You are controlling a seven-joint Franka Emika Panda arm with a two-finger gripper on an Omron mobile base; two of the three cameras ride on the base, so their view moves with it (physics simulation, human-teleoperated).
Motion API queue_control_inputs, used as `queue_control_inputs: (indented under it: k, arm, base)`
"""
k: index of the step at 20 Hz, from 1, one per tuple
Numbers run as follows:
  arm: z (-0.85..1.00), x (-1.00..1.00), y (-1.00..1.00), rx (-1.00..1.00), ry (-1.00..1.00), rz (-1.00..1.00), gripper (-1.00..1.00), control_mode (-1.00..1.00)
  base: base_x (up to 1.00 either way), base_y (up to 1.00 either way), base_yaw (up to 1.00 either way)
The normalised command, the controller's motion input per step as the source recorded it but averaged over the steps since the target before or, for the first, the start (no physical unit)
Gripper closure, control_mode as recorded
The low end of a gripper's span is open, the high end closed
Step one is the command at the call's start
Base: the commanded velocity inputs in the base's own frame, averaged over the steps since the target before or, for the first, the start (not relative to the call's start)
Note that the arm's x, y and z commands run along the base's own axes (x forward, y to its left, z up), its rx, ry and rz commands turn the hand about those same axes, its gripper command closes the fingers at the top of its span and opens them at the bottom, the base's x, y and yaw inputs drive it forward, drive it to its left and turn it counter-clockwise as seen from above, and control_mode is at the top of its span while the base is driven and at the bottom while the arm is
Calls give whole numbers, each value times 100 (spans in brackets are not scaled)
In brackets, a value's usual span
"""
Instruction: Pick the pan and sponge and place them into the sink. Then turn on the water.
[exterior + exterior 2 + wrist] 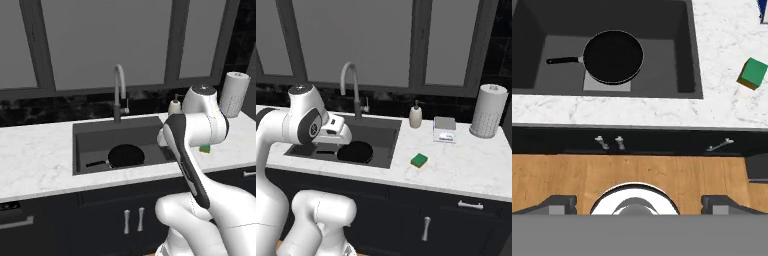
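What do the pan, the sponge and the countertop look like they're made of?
The pan looks like dark matte metal, perhaps nonstick-coated: uniformly black, no shine. The sponge looks like soft foam with a green scrub face over a yellow layer, judging by its two-tone block. The countertop looks like polished white marble or a stone imitation, with faint grey veining.

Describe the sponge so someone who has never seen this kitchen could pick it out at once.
Start at the sink and go right along the white counter. The sponge lies flat near the front edge, in front of the soap bottle and apart from it. It is the one small green block with a yellow edge; its neighbours are white or grey and stand upright.
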Motion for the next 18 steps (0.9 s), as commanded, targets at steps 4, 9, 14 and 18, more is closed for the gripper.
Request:
queue_control_inputs:
  k: [4, 9, 14, 18]
  arm:
    - [0, 0, 0, 0, 0, 0, -100, 100]
    - [0, 0, 0, 0, 0, 0, -100, 100]
    - [0, 0, 0, 0, 0, 0, -100, 100]
    - [0, 0, 0, 0, 0, 0, -100, 100]
  base:
    - [17, -89, 0]
    - [32, -40, 0]
    - [44, -1, 0]
    - [42, 0, 0]
